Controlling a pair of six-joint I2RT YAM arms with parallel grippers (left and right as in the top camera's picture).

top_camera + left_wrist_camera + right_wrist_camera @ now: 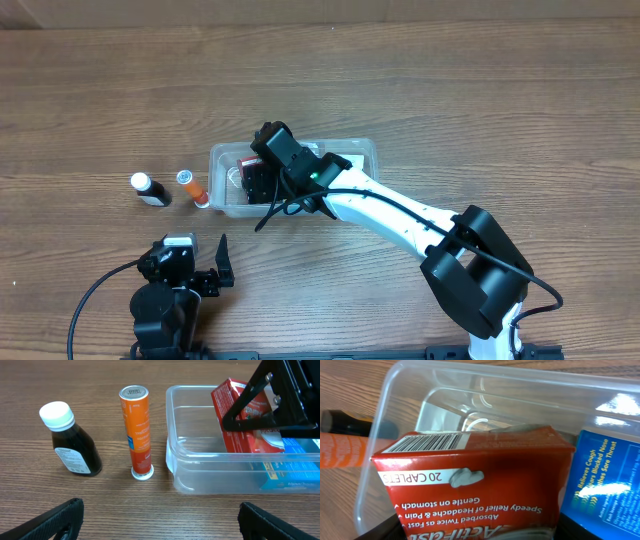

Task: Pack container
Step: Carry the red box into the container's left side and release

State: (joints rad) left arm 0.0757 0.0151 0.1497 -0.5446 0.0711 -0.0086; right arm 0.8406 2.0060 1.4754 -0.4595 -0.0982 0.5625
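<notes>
Clear plastic rectangular container [365, 150] sits mid-table on the wood-grain table [480, 80], long side running left to right in the overhead view. Right gripper [258, 178] reaches into its left end with fingers opening around a red cardboard box of caplets [475, 485]. The red box stands tilted inside the bin, barcode end facing the right wrist camera, not lying flat. Judged: it is being let go so it can tip down next to the blue cardboard box [295, 467], which lies flat in the container just beside it.

Left gripper [160, 510] is spread wide and holds nothing. It hovers near the table's front edge, well apart from the container, probably parked there to keep clear of the right arm.

Outside the bin, a dark brown bottle with a white cap [75, 452] and an orange cylindrical tube [137, 430] stand upright. The tube is just beside the container's left wall, not touching it, and the bottle is further out. Both are likely yet to be packed.

- **Overhead:** gives the arm layout, but the right arm hides most of the contents and the red box barely shows.
- **Left wrist:** shows the box's tilt, the black gripper frame over it, and the gap between tube and wall.
- **Right wrist:** the closest view of the box print and the bare container floor beyond the box. The tube appears there only as an orange blur outside the wall. Finger contact is cropped at the lower edge, so any remaining touch can't be judged.
</notes>
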